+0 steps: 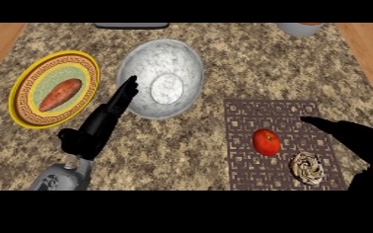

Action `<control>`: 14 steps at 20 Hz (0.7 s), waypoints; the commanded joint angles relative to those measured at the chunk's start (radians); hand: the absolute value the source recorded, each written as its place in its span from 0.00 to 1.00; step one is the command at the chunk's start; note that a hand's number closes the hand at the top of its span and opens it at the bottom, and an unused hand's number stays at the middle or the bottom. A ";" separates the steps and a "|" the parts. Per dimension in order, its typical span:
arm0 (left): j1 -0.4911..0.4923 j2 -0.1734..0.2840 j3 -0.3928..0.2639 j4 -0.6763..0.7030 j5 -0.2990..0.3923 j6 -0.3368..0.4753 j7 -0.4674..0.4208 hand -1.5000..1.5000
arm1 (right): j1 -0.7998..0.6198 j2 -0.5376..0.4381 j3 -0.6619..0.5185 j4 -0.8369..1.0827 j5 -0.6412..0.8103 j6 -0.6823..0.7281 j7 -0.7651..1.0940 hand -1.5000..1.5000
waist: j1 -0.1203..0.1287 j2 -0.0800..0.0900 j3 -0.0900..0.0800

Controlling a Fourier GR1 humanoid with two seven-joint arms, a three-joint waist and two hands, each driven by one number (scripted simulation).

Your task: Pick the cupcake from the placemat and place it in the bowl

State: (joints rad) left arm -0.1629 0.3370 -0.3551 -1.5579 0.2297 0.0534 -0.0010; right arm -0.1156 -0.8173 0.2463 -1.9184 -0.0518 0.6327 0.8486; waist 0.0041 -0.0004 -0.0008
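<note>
Cupcake sits on the placemat, near its lower right corner, swirled top up. Nothing grips it. Tomato on the same placemat, just up and left of the cupcake, apart from it. Bowl stands on the table up and left of the placemat, nothing inside. Right robot hand hangs over the placemat's right edge, fingers straight, released, pointing toward the tomato. Left robot hand lies left of the bowl, fingers straight, tips at the rim, holding nothing. Yellow plate further left carries a sweet potato.
</note>
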 commanded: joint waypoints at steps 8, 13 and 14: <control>0.035 -0.111 -0.010 0.015 -0.114 0.014 -0.016 0.50 | 0.059 0.089 0.019 -0.073 0.189 0.004 0.015 0.00 | -0.007 0.000 0.001; -0.006 -0.113 0.048 0.065 -0.097 -0.034 0.014 0.50 | 0.133 0.158 0.063 -0.187 0.335 -0.041 0.025 0.00 | -0.012 -0.001 0.001; 0.076 -0.076 0.045 -0.055 -0.093 -0.040 0.021 0.50 | 0.211 0.145 0.070 -0.164 0.429 -0.090 -0.085 0.00 | -0.009 -0.002 0.001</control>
State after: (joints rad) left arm -0.1399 0.2614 -0.3102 -1.5661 0.1475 0.0257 0.0126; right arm -0.0003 -0.6899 0.3006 -2.0419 0.2426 0.5949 0.8287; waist -0.0025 -0.0034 0.0014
